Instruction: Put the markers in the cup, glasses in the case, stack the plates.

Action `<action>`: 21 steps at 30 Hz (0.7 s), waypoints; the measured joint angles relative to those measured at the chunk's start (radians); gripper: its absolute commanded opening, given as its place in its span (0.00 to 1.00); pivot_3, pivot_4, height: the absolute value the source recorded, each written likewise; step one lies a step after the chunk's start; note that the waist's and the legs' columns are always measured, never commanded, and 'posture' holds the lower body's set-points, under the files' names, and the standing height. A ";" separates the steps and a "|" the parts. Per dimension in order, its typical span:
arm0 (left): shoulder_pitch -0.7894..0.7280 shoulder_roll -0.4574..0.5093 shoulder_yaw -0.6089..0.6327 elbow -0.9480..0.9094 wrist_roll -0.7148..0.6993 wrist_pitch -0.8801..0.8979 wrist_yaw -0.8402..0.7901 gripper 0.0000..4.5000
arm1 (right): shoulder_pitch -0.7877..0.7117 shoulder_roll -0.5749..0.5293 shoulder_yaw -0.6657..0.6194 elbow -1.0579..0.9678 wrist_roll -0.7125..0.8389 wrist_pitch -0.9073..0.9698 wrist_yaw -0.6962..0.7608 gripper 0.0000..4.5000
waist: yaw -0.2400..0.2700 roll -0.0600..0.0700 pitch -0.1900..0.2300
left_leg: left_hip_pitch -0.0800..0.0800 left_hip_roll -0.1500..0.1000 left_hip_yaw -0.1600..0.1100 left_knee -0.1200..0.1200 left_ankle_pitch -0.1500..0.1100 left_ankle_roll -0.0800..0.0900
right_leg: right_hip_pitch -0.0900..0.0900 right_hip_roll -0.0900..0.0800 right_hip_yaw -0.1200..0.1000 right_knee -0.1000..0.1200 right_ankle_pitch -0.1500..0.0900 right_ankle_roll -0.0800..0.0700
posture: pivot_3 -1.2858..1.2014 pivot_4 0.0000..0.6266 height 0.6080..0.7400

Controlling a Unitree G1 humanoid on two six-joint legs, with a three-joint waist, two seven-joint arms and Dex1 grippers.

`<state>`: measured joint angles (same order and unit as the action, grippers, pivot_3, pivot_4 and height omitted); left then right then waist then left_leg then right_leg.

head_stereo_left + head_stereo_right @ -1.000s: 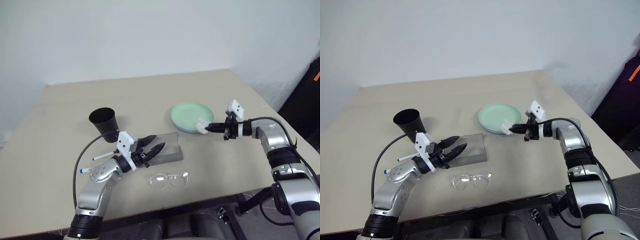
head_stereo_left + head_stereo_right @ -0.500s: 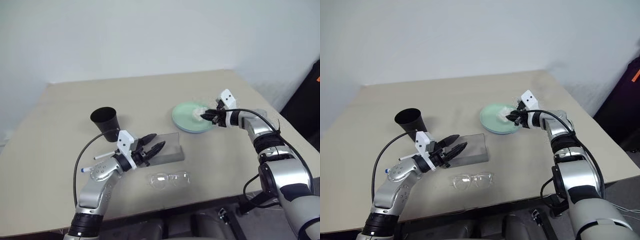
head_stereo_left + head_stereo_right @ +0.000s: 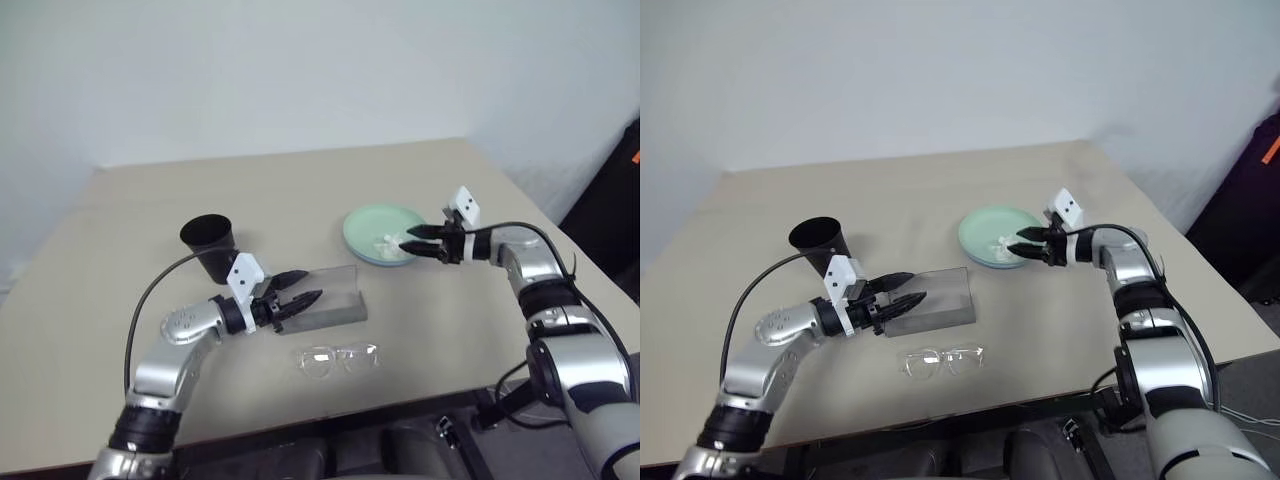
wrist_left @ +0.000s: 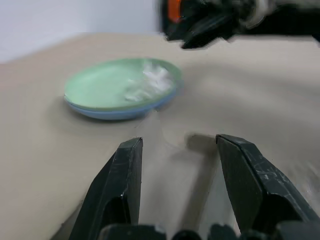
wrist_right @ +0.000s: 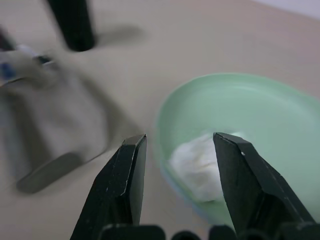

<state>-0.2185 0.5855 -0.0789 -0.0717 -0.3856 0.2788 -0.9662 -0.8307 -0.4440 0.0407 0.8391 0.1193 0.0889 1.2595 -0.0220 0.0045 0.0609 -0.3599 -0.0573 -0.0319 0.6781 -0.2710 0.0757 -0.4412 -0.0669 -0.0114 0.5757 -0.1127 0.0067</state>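
The mint green plate lies stacked on the light blue plate at the right of the table. A crumpled white tissue rests in the green plate. My right gripper is open at the plate's right rim, its fingertips either side of the tissue and apart from it. The grey case lies flat in the middle. My left gripper hovers open over its left end, empty. The black cup stands upright behind my left arm. The clear glasses lie in front of the case. The markers are hidden by my left arm.
The beige table has bare room behind the cup and plates. Its front edge runs just below the glasses. A black object with an orange mark stands off the table at the far right.
My right gripper opened and let go of the tissue, which now lies in the green plate. My left elbow swung outward while its gripper stayed over the case.
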 measured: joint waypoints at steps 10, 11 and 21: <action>-0.180 0.129 -0.187 0.060 0.050 0.040 -0.357 0.54 | 0.119 -0.003 0.018 -0.238 0.030 0.091 0.013 0.51 | -0.008 0.000 0.000 | 0.001 0.001 0.001 0.000 0.000 0.000 | -0.001 0.001 0.001 0.001 0.000 0.000 | 0.52 0.00 1.00; -0.197 0.130 -0.214 0.065 0.068 0.033 -0.383 0.54 | 0.134 -0.004 0.018 -0.265 0.041 0.104 0.015 0.51 | -0.006 0.000 0.000 | 0.000 0.001 0.001 0.000 0.000 0.000 | -0.001 0.000 0.001 0.001 0.000 0.000 | 0.52 0.00 1.00; -0.312 0.059 -0.376 0.124 0.219 -0.018 -0.461 0.54 | 0.283 -0.064 0.048 -0.530 0.124 0.248 0.102 0.51 | 0.004 0.000 0.000 | -0.001 0.001 0.001 0.001 0.000 0.000 | -0.001 0.000 0.001 0.000 -0.001 0.001 | 0.52 0.00 1.00</action>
<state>-0.5306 0.6444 -0.4549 0.0523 -0.1670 0.2605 -1.4275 -0.5482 -0.5076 0.0884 0.3091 0.2435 0.3374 1.3612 -0.0185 0.0041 0.0612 -0.3604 -0.0567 -0.0308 0.6793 -0.2711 0.0761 -0.4418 -0.0673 -0.0104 0.5761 -0.1133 0.0077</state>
